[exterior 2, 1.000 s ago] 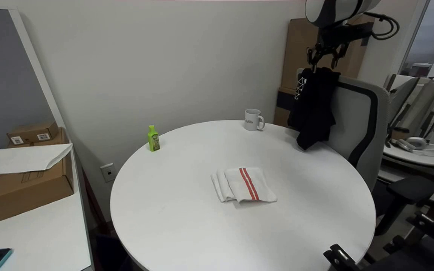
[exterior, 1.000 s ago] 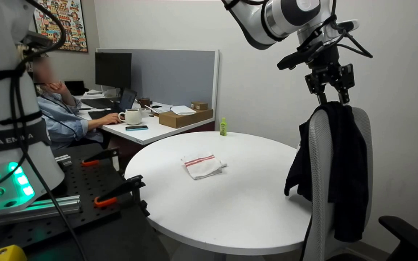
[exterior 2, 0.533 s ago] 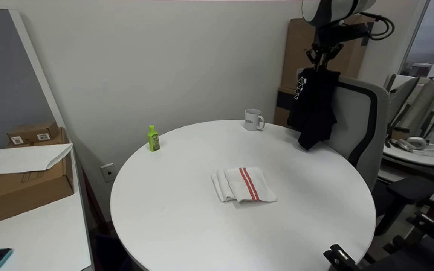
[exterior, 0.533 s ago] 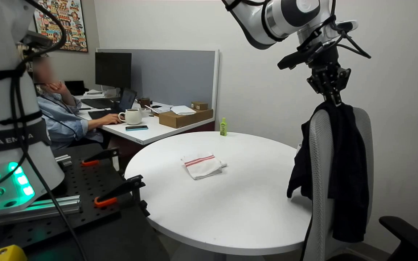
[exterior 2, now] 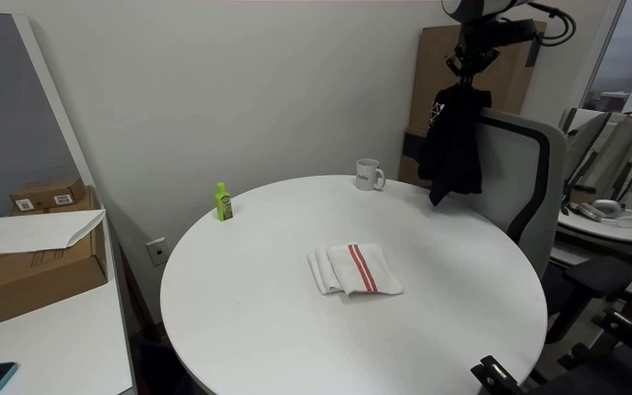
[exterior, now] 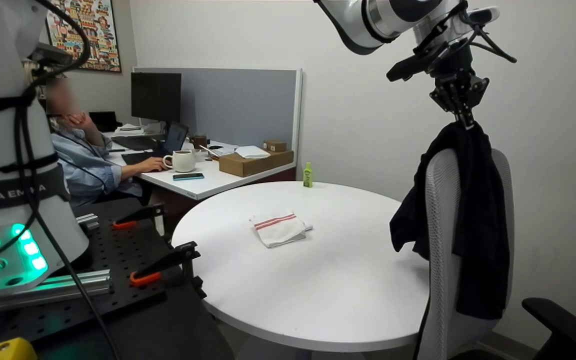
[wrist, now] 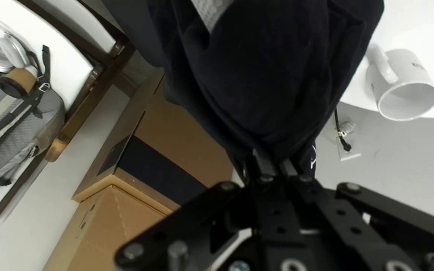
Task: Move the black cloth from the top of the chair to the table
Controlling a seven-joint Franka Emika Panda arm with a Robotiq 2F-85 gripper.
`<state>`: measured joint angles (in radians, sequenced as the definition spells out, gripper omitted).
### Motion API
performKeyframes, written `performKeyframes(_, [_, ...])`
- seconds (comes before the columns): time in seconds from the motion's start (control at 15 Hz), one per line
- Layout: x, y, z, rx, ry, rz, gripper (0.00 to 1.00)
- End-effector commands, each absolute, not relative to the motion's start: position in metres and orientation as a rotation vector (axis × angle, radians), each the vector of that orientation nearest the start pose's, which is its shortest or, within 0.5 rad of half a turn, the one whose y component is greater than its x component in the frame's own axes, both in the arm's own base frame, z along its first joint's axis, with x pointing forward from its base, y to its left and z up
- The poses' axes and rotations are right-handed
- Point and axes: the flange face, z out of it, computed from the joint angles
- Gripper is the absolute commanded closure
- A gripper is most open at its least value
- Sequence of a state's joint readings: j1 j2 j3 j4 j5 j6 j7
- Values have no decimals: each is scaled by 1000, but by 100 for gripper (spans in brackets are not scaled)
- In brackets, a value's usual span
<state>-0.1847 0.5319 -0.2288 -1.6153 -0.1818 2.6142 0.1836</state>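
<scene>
I've got the cloth slung over the top of the chair: one tail hangs toward the table, the other down the far side. Top of it peaks above the chair. My hand is closed tight on that peak; the wrist view shows fabric gathered into it, so I read a solid pinch. Current step, my call: lift-off, part way; placing not yet done. Can't tell if the table-side tip touches down. Next I need more height, straight up, until the far tail clears, else it may snag and drag the chair. Then across, lower, let go. I'd aim short of the towel, tails well off the mug.
</scene>
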Motion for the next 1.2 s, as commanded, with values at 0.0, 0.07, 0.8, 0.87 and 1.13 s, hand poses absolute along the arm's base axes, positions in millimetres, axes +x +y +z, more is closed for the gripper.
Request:
performKeyframes(0.0, [669,-240,454,-3102,707,-936,99])
performKeyframes(0.07, [668,-231,480,-3041,712,-1003,99])
performKeyframes(0.8, [632,-95,723,-2748,444,-1399,99])
performKeyframes(0.87, [631,-84,731,-2741,418,-1402,99])
performKeyframes(1.13, [632,-65,731,-2746,383,-1381,99])
